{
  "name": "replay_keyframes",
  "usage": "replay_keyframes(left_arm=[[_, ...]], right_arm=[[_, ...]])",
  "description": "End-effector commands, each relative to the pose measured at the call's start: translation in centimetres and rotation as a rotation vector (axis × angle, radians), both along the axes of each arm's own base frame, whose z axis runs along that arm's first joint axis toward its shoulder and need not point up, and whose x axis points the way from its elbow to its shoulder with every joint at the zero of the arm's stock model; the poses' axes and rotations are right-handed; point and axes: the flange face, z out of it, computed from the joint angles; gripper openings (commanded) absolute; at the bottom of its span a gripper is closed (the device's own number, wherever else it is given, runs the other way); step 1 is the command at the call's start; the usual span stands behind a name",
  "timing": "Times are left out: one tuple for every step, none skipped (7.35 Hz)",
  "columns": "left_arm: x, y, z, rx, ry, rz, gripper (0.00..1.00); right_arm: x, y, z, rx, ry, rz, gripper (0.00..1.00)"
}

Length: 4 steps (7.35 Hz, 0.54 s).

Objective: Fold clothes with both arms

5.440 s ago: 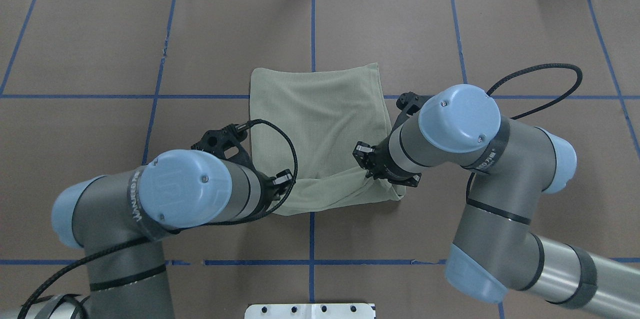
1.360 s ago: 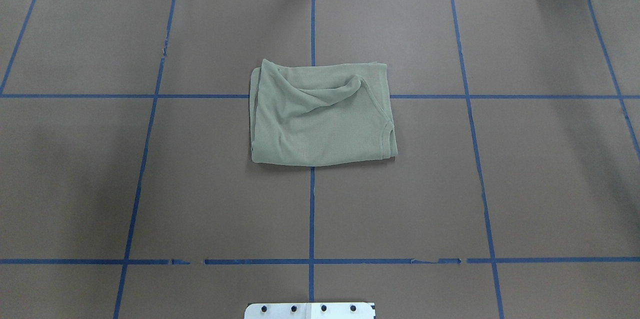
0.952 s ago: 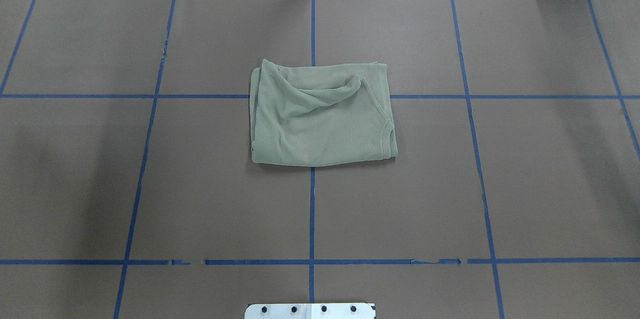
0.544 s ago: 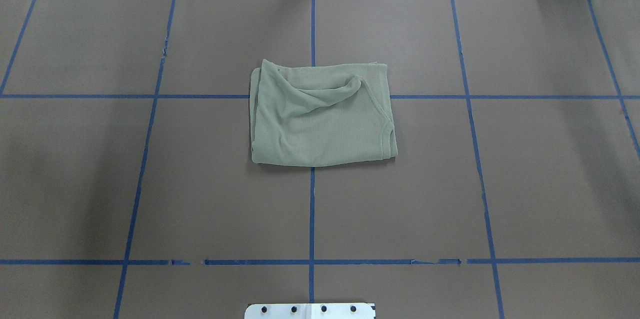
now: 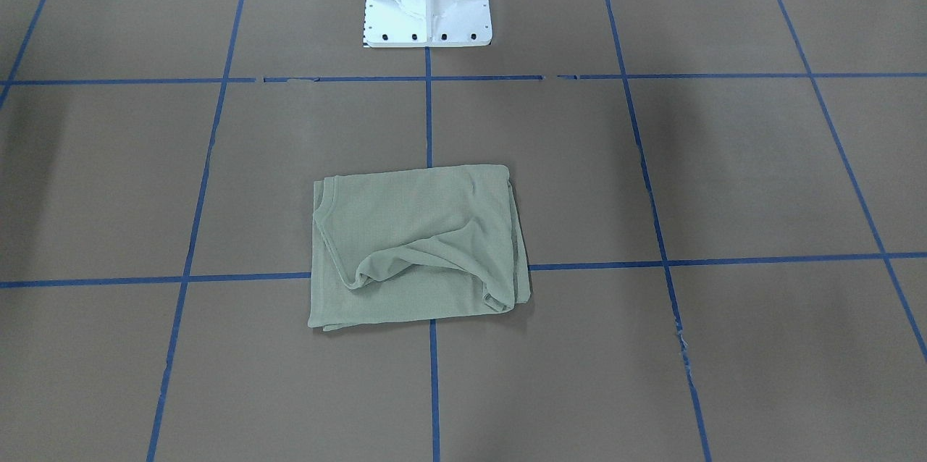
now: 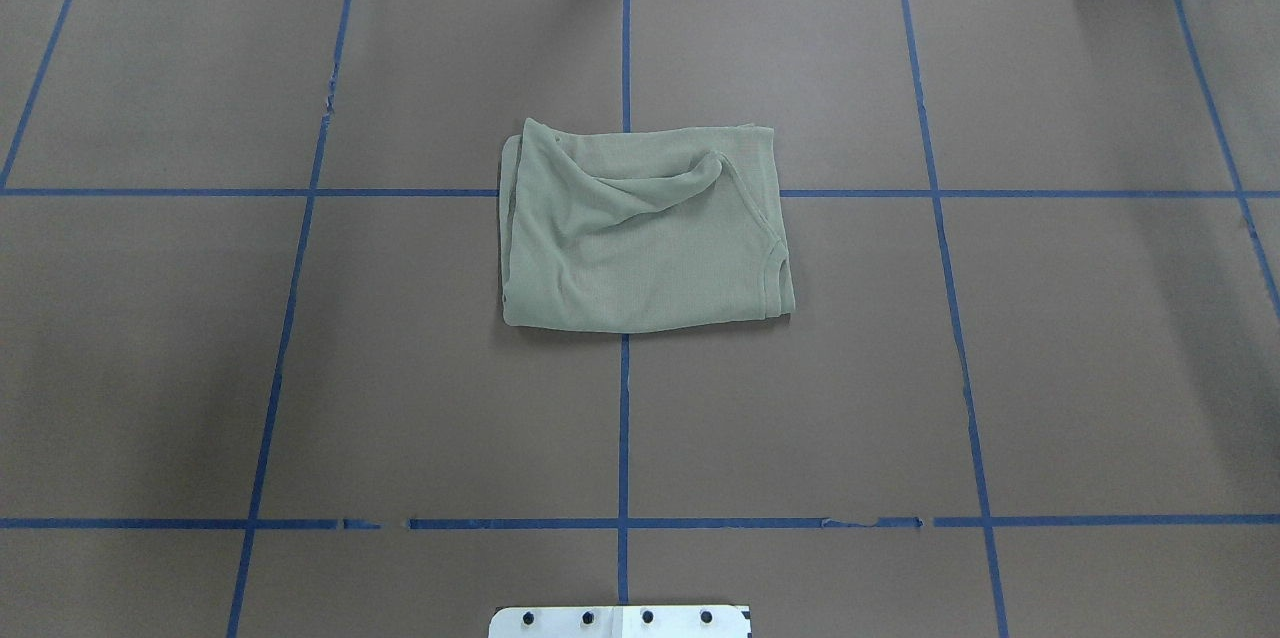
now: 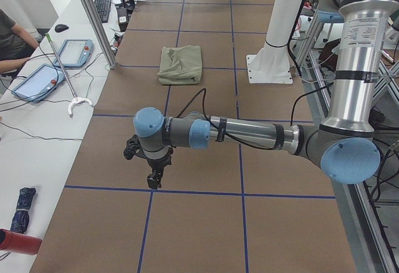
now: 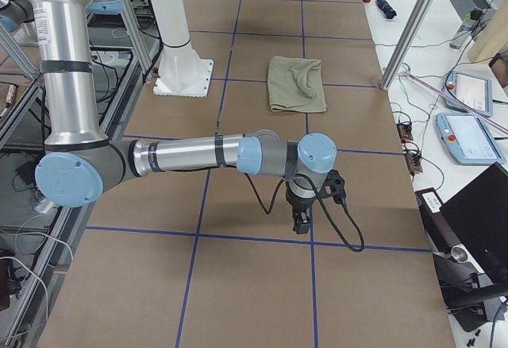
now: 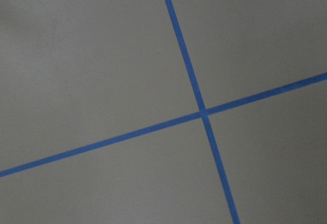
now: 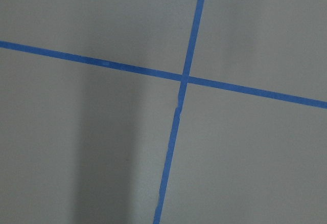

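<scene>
Both grippers hang well above bare table (image 6: 200,368), well apart from the green long-sleeved shirt (image 6: 640,238). The left gripper (image 7: 152,178) is on the near arm in the left side view, and the right gripper (image 8: 301,222) is on the near arm in the right side view. They show only in those side views, so I cannot tell if their fingers are spread or pressed together, but no cloth hangs from them. Each wrist camera sees only brown table cover and two blue tape lines (image 6: 623,418) crossing. A few seconds ago it was different: both arms were down on the shirt, one at each near corner, with the near edge bunched up. Now the arms are gone from the overhead view and the shirt lies alone in the middle of the table, right on a crossing of the tape lines. In the last second or so it has not moved at all. It is a small block, folded over on itself. A curved edge, maybe the neck, shows on the robot's right side, and one soft bump of cloth runs across the top layer. No white tag shows. I think this means the last fold is done and the arms have let go and pulled away — the job looks finished, or very close. The bump is the one thing that could still be patted flat.
</scene>
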Motion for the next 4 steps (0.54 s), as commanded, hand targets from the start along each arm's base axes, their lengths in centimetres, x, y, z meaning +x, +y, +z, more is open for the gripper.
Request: replay_keyframes(left_arm=[[-0.1,0.7,1.0,-0.015,-0.004,0.003,1.0],[-0.1,1.1,1.4,-0.02,-0.005,0.003,1.0],[-0.1,1.2,1.4,-0.007,-0.006,0.002,1.0],[-0.1,1.2,1.4,-0.007,-0.006,0.002,1.0]], right_arm=[[1.2,1.7,1.5,-0.03,-0.003,0.027,1.0],[2.0,2.4,2.0,-0.046,-0.003,0.048,1.0],[2.4,3.3,2.7,-0.074,-0.004,0.073,1.0],[2.5,3.6,2.6,-0.073,-0.001,0.075,1.0]])
